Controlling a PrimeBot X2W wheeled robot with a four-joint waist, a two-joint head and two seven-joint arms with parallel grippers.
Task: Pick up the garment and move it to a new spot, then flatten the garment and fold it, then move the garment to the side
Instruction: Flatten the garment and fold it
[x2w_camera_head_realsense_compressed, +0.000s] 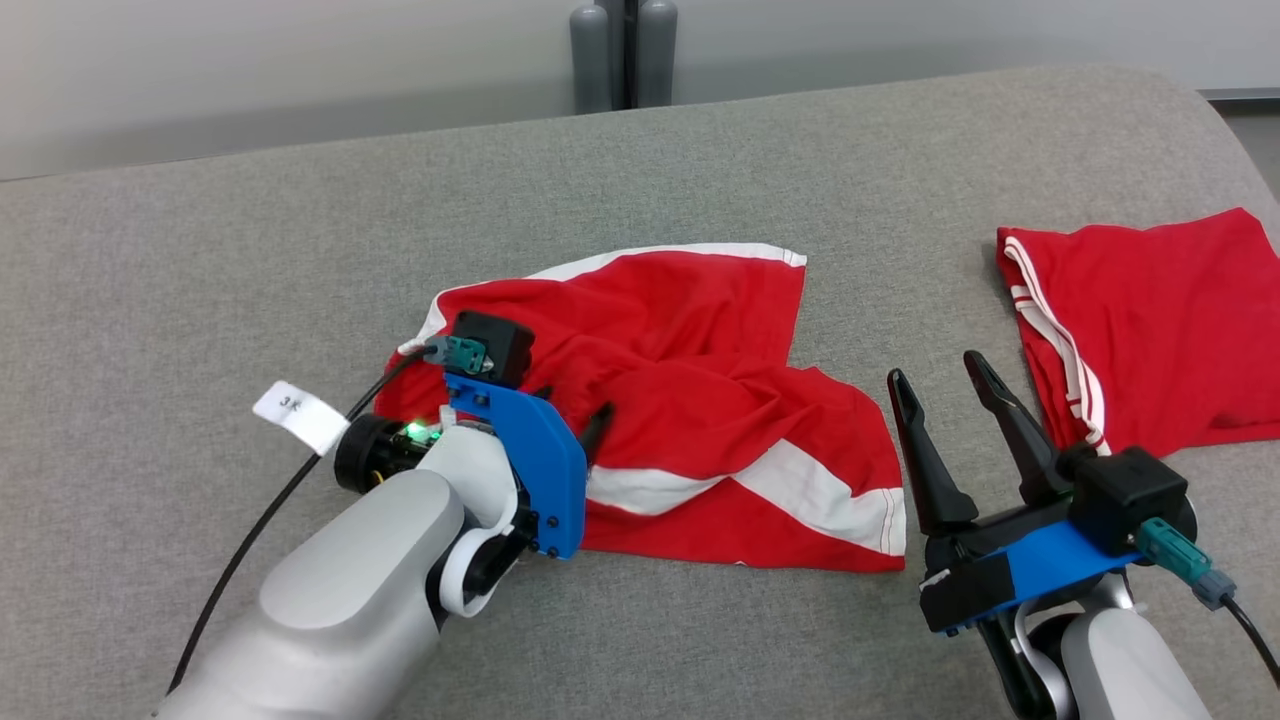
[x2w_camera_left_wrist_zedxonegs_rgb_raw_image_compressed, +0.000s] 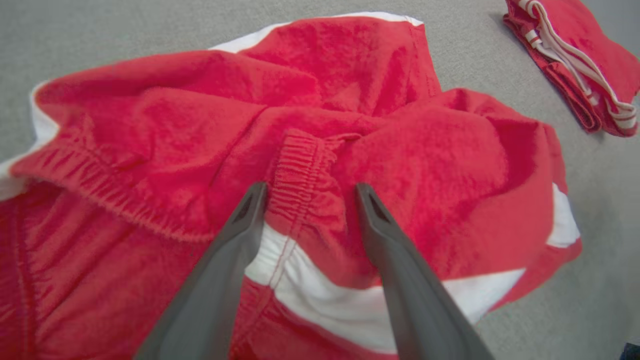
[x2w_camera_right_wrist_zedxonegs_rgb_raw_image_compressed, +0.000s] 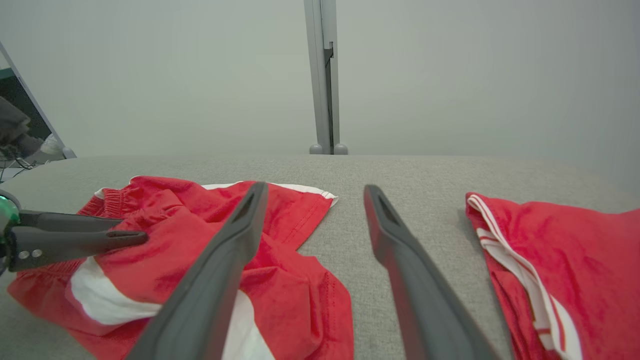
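Note:
The garment (x2w_camera_head_realsense_compressed: 700, 400) is a pair of red shorts with white stripes, lying crumpled in the middle of the grey padded surface (x2w_camera_head_realsense_compressed: 300, 250). My left gripper (x2w_camera_head_realsense_compressed: 572, 405) rests low over its left part, open. In the left wrist view the left gripper (x2w_camera_left_wrist_zedxonegs_rgb_raw_image_compressed: 310, 189) has a bunched piece of the elastic waistband (x2w_camera_left_wrist_zedxonegs_rgb_raw_image_compressed: 300, 170) lying between its spread fingertips, not pinched. My right gripper (x2w_camera_head_realsense_compressed: 935, 368) stands open to the right of the shorts, over bare surface, with nothing between its fingers. In the right wrist view the right gripper (x2w_camera_right_wrist_zedxonegs_rgb_raw_image_compressed: 315, 187) points toward the gap between the two red garments.
A second red garment with white stripes (x2w_camera_head_realsense_compressed: 1150, 320) lies folded at the right edge. A grey post (x2w_camera_head_realsense_compressed: 625, 50) stands behind the far edge. A black cable with a white tag (x2w_camera_head_realsense_compressed: 300, 415) trails from my left wrist.

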